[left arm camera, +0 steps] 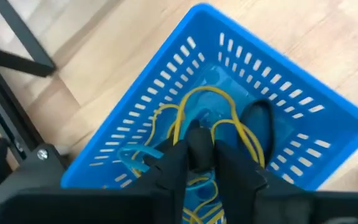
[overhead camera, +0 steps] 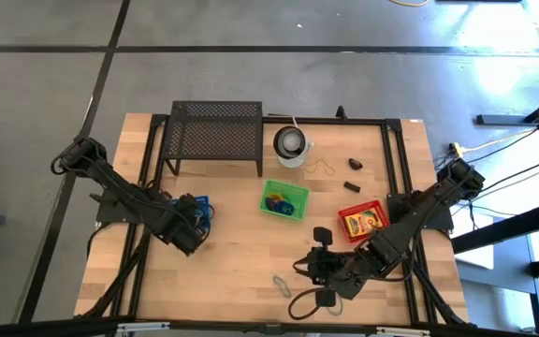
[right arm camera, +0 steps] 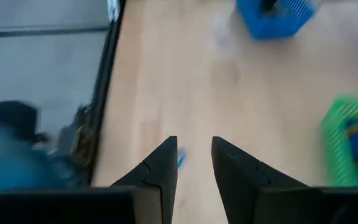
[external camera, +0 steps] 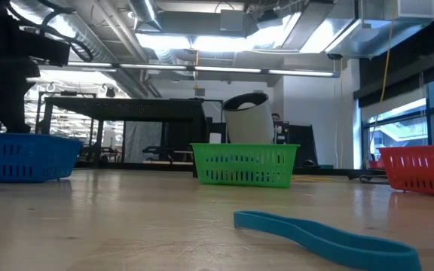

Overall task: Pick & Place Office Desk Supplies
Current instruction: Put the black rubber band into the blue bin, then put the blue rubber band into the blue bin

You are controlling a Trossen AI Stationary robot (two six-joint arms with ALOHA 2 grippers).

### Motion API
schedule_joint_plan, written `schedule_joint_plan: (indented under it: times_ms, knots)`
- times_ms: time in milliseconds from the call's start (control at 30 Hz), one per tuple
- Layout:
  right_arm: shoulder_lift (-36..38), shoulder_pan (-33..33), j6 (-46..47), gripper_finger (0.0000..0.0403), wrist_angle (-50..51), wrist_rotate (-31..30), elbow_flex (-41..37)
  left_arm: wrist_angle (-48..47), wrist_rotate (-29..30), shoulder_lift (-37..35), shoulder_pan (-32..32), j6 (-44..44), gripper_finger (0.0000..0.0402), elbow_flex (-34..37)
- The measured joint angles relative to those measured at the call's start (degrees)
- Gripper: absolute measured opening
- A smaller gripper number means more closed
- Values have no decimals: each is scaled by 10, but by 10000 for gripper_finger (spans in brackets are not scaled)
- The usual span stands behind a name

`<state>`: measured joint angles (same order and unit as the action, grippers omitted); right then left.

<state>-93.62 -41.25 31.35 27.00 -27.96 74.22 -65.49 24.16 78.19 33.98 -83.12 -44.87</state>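
Left pincer (left arm camera: 201,149), pressed together, hangs over the blue basket (left arm camera: 328,106) to drop bands; right pincer (right arm camera: 194,158), spread, targets the blue band (overhead camera: 281,284).

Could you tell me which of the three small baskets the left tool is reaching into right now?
The blue basket, at the table's left: the left tool is inside it among yellow bands. The green basket and red basket stand unattended.

No text, label, brand, number or sign can be read on anything in these views, on the table or beyond
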Motion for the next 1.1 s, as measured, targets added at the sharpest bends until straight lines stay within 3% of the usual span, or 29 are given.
schedule_joint_plan:
  times_ms: [133, 333, 633, 800, 967, 1100]
  knots:
    - [0, -1, 92, 100, 45, 71, 0, -5, 21, 0, 1, 23, 109, -20]
    - [0, -21, 178, 100, 96, 81, 0, -6, 47, 0, 2, 35, 141, -48]
    - [-1, -68, 254, 100, 108, 103, 0, -18, 32, 0, 2, 51, 145, -49]
    - [-1, -91, 347, 100, 103, 62, -23, -18, 59, 0, 2, 77, 145, -49]
    - [-1, -100, 469, 100, 95, 140, -84, -21, 95, 0, 2, 80, 145, -68]
    - [-1, -108, 452, 100, 72, 160, -137, -18, 128, 0, 16, 84, 146, -93]
